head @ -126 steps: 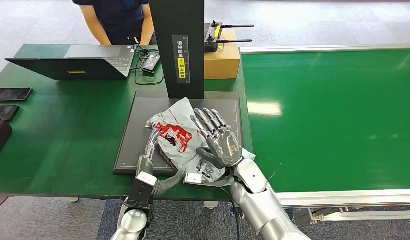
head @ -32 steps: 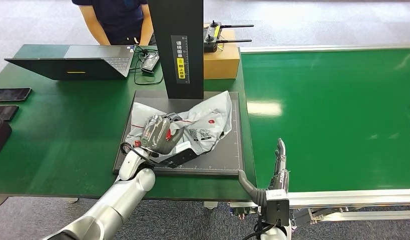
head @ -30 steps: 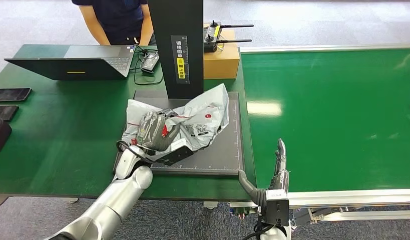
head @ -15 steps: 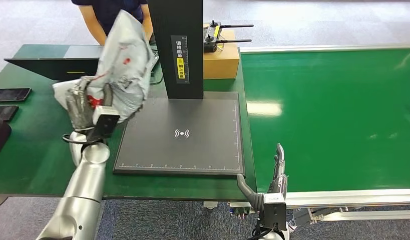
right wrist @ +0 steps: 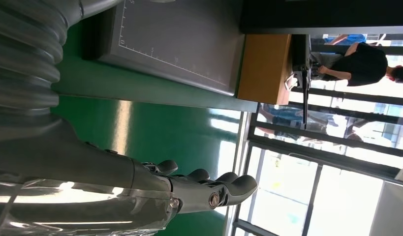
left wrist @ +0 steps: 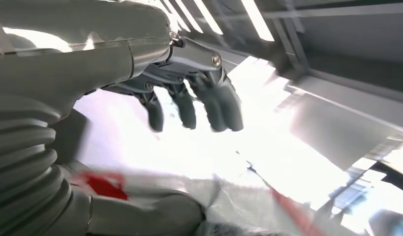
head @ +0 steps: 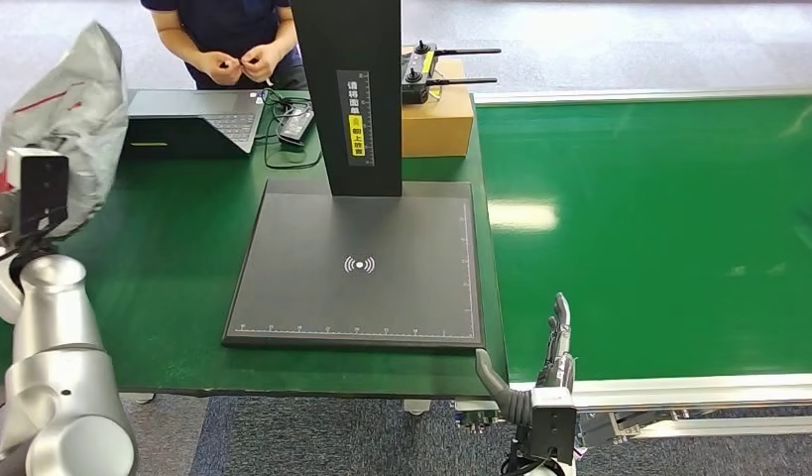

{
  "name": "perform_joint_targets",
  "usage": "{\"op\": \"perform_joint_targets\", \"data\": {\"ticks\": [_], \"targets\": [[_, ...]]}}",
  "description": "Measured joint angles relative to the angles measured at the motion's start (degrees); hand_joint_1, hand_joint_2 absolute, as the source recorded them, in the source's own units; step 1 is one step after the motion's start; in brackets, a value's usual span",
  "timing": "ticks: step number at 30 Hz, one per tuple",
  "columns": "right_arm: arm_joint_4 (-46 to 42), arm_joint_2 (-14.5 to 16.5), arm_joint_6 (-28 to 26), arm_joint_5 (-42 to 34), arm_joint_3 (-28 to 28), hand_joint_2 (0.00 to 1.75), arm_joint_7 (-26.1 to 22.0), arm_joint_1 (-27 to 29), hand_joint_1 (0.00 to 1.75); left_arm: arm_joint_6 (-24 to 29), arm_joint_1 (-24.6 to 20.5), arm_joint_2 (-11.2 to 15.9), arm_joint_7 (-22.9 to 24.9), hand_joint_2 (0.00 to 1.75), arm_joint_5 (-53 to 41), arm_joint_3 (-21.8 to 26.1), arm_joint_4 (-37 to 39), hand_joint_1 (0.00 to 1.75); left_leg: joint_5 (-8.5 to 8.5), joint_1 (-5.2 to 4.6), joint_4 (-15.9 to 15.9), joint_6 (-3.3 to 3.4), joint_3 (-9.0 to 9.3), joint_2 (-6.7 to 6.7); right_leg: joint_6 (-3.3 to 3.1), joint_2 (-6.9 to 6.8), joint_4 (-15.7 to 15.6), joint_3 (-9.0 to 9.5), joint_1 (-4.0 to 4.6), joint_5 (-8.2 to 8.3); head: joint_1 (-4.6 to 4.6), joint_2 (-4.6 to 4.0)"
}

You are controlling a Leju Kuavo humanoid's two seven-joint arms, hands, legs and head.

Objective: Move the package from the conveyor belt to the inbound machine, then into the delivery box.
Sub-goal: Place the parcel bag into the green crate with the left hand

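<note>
At the near edge of the scene, low between the worktop (head: 164, 288) and the conveyor belt (head: 659, 228), the right robot hand (head: 540, 372) rests with its fingers (right wrist: 209, 189) straight and apart, grasping nothing. Just beyond and to the left of it lies the dark flat plate of the inbound machine (head: 360, 263), bare, with a white wireless mark at its middle and a black upright column (head: 347, 94) at its far edge. Well over to the left of that plate, raised above the worktop, the left robot hand (left wrist: 155, 98) grips the package (head: 69, 124), a crumpled grey plastic mailer with red print. Farther back sit a laptop (head: 198, 114) and a cardboard box (head: 439, 119), with a person (head: 233, 45) standing behind the worktop.
</note>
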Motion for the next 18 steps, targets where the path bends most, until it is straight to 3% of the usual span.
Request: {"op": "perform_joint_targets", "data": {"ticks": [4, 8, 12, 18], "targets": [[-0.1, 0.11, 0.01, -0.19, 0.02, 1.75, 0.0, -0.03, 0.0, 0.0, -1.79, 2.44, 4.99, 1.75, -5.75, 6.63, 2.97, 0.49, 0.0, 0.01, 0.0, -0.01, -0.02, -0.02, -0.02, -0.02, 0.01, 0.0, 0.02, -0.01, 0.0, 0.0], [-0.17, 0.3, 0.79, -0.29, 0.03, 1.75, 0.0, -0.08, 0.0, 0.0, -2.81, 4.29, 10.48, 1.75, -10.39, 10.93, 5.02, 0.03, 0.0, 0.01, 0.0, -0.01, -0.02, -0.01, -0.02, -0.01, 0.01, 0.0, 0.01, -0.01, 0.01, 0.0], [-0.16, 0.65, 1.74, -0.29, 0.01, 1.75, 0.0, -0.32, 0.0, 0.0, -3.19, 6.44, 14.51, 1.75, -12.53, 13.19, 8.2, 0.0, 0.0, 0.0, 0.0, -0.01, -0.02, -0.02, -0.02, -0.03, 0.0, 0.01, 0.0, -0.02, 0.0, 0.0], [-0.13, 0.77, 1.95, -0.29, -0.03, 1.75, 0.0, -0.43, 0.0, 0.0, -3.73, 7.76, 13.28, 1.75, -13.48, 15.04, 12.02, 0.0, 0.0, 0.0, 0.0, -0.01, -0.02, -0.03, -0.02, -0.04, 0.0, 0.01, 0.0, -0.01, 0.01, 0.0]]}}
